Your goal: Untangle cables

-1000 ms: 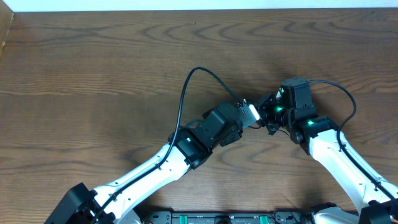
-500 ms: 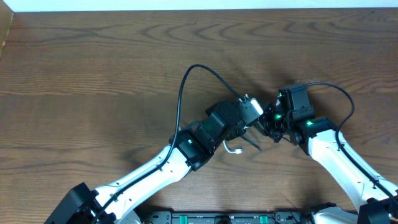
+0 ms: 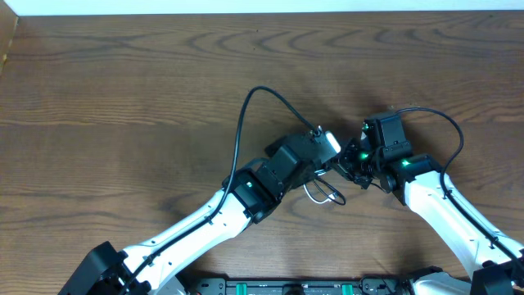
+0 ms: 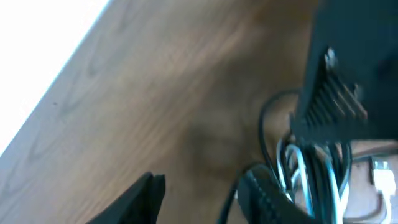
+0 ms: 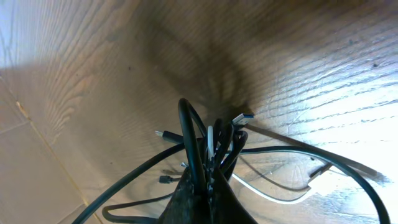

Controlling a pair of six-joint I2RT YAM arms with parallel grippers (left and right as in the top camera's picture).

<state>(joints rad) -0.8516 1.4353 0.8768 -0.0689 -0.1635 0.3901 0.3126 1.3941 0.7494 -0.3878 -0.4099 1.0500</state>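
Note:
The cables (image 5: 205, 146) are a bunch of thin black cords and one white cord, with a blue-tipped USB plug (image 5: 244, 119) sticking up. My right gripper (image 5: 208, 190) is shut on this bunch and holds it above the wooden table. In the overhead view the right gripper (image 3: 350, 166) faces my left gripper (image 3: 334, 161) at the table's middle, and loops of the cables (image 3: 324, 193) hang just below them. In the left wrist view my left gripper (image 4: 202, 193) is open, with a black cable in view between its fingers. The other cables (image 4: 311, 171) lie just right of its right finger.
The wooden table (image 3: 123, 98) spreads to the left and far side. The left arm's own thick black cable (image 3: 246, 115) arcs over the table behind the left gripper. The right arm's cable (image 3: 454, 135) loops at the right.
Loops of white and black cable have dropped into view below the two grippers. The left gripper has drawn back slightly from the right gripper, which still holds the bunch.

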